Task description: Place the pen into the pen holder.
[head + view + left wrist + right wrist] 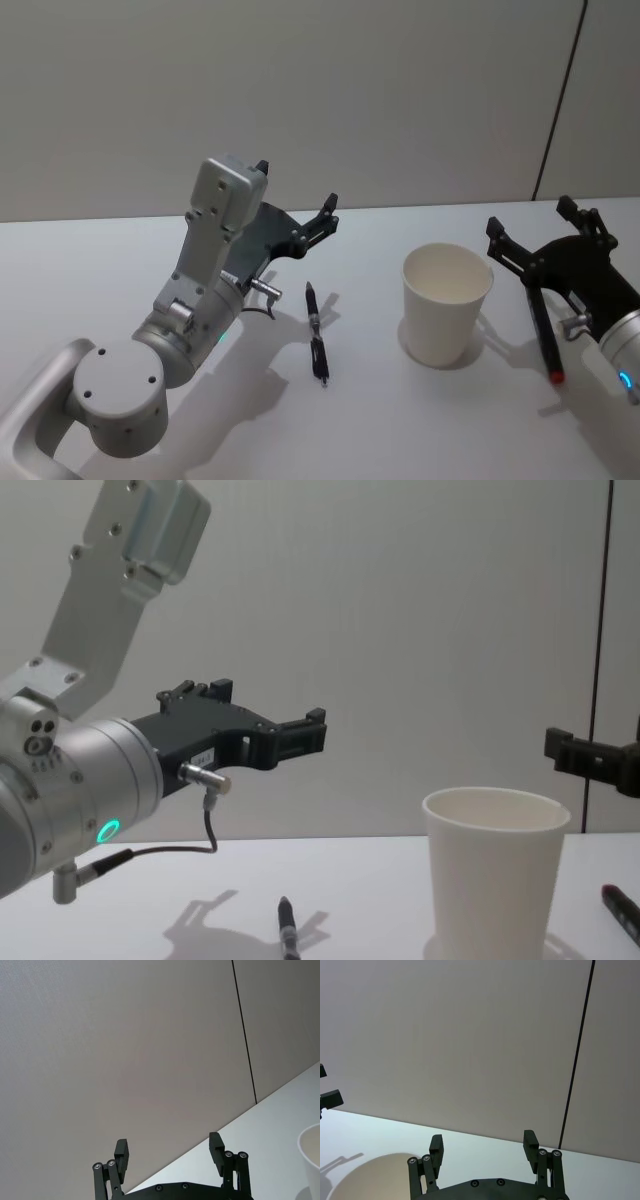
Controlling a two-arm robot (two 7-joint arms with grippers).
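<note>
Left gripper [296,186] is hovering above the white table [120,260], left of the cup [447,300]; its fingers are spread wide and gripping nothing; the chest view is showing it well above the tabletop, pointing toward the back wall.

Black pen [316,330] is lying flat on the table, between the left arm and the cup; it is sitting just beside the left gripper's shadow, apart from the cup, touching neither gripper; its length is running roughly toward and away from the robot.

Cup is standing upright near the middle of the table, opening facing up.

Right gripper [530,218] is hanging right of the cup, close to its rim but not touching; its fingers are also spread apart and gripping nothing.

Red-tipped pen [545,340] is lying on the table right of the cup, under the right gripper, red end nearer the robot; the chest view is showing it flat on the tabletop, the gripper raised above it.
</note>
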